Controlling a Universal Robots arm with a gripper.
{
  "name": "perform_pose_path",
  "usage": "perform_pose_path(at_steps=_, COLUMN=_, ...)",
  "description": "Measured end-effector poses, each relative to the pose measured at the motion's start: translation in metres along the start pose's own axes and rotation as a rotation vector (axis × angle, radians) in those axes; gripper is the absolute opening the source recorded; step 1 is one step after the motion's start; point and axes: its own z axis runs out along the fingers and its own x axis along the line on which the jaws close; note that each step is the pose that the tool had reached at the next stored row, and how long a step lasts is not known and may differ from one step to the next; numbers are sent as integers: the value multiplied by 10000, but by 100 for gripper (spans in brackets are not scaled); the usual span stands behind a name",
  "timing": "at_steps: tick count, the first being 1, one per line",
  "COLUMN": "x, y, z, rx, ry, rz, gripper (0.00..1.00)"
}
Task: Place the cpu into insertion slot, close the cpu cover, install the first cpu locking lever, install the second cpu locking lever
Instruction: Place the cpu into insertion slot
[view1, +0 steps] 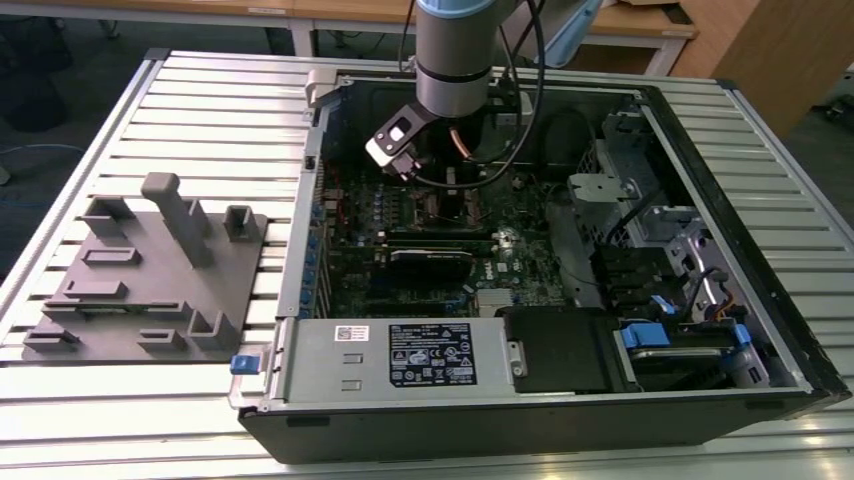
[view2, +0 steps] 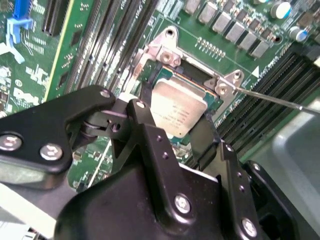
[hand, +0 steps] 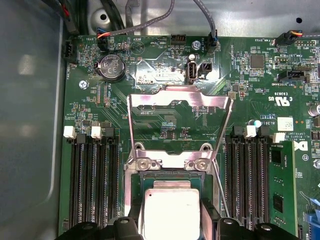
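The cpu (view2: 180, 111) is a silver square chip lying level in the insertion slot (hand: 170, 162) on the green board. In both wrist views my gripper (view2: 177, 120) has a black finger beside each of two opposite edges of the chip, not shut on it. The cpu (hand: 171, 207) shows between those fingers (hand: 134, 226). The cpu cover (hand: 180, 96) is swung open and stands up past the socket's hinge. A thin locking lever (hand: 220, 190) rises beside the socket, also seen as a wire lever (view2: 280, 100). In the exterior view my gripper (view1: 447, 190) reaches down into the open computer case (view1: 747, 330).
Black memory slots (hand: 92, 180) and more slots (hand: 247, 175) flank the socket. Cables (hand: 200, 15) hang near the case's wall. A grey fixture plate (view1: 147, 270) sits on the slatted table at the exterior view's left. A power supply box (view1: 400, 355) lies along the case's near side.
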Motion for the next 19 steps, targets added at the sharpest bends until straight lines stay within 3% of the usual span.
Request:
perform_pose_path(at_steps=7, x=0, y=3, z=-38, rx=-1, ry=1, rz=-1, gripper=54)
perform_pose_path(at_steps=19, x=0, y=15, z=-17, rx=0, ry=0, rz=0, gripper=54)
